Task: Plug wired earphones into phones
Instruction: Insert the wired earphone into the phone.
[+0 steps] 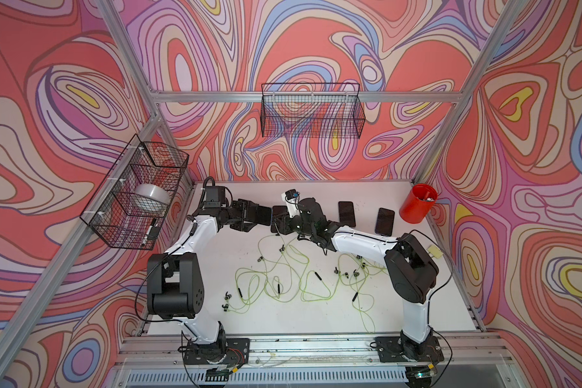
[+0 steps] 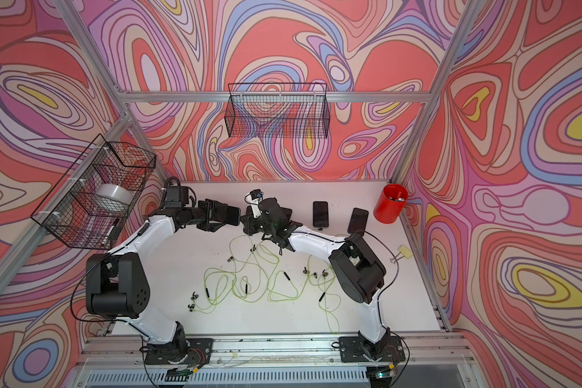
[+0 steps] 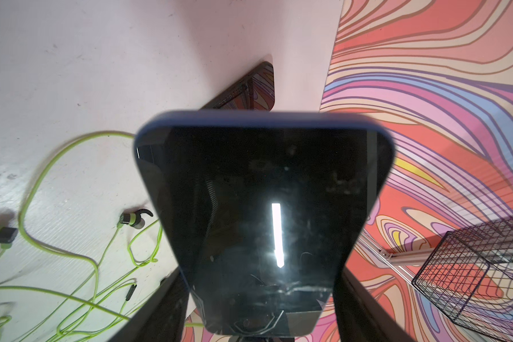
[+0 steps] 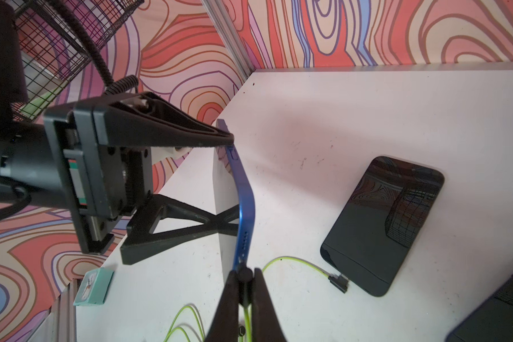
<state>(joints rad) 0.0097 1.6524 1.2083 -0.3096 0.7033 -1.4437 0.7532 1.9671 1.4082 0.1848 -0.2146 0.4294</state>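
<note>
My left gripper is shut on a phone, gripping its two long sides and holding it off the table. In both top views this phone hangs at the back middle. My right gripper is shut on a small dark plug of the earphones, with its yellow-green cable trailing back between the jaws. The plug's tip rests against the held phone's blue bottom edge; I cannot tell whether it is in. More earphones lie tangled mid-table.
Other phones lie flat along the back. One phone has an angled plug at its end. A red cup stands back right. Wire baskets hang on the left and back walls.
</note>
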